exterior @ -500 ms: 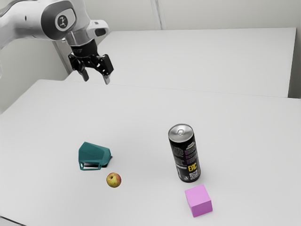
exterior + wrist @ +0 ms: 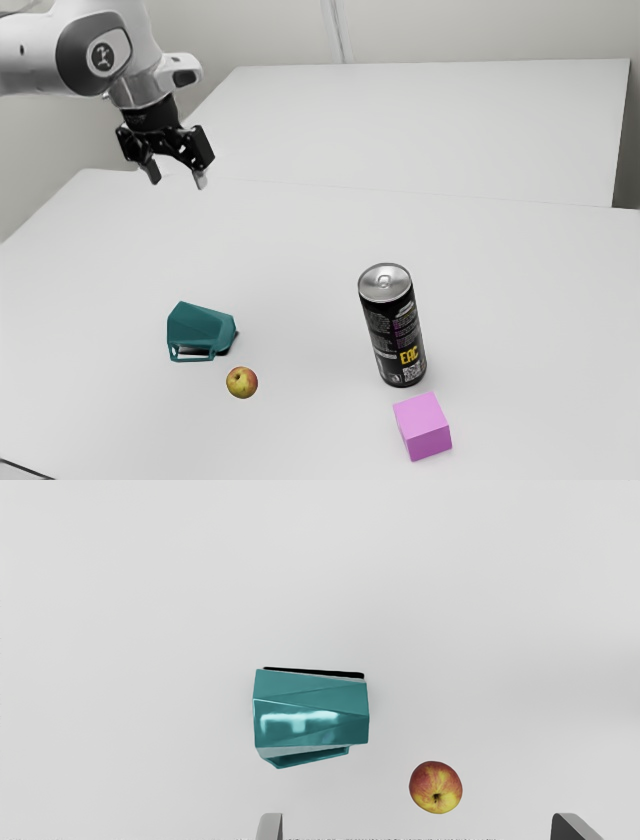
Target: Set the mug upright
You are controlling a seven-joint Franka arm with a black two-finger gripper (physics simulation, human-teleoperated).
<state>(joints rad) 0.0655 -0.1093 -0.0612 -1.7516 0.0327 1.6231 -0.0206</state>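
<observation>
High above the table, at the exterior view's upper left, hangs the black gripper (image 2: 177, 181), well up and away from the mug. A teal faceted mug (image 2: 200, 329) lies on its side on the table, its handle low against the surface. In the wrist view the mug (image 2: 311, 712) shows its flank, with the handle along one long side. The gripper (image 2: 417, 826) is open there, its two fingertips wide apart with nothing held between them.
A small red-yellow apple (image 2: 242, 382) sits close beside the mug. Farther toward the exterior view's right stand a tall black can (image 2: 393, 325) and a pink cube (image 2: 422, 427). Behind the table (image 2: 300, 230) is another white surface (image 2: 420, 130).
My arm and gripper have shifted a little toward the exterior view's left, with the gripper slightly lower in the latter part of the view. The mug, apple, can and cube have stayed put.
</observation>
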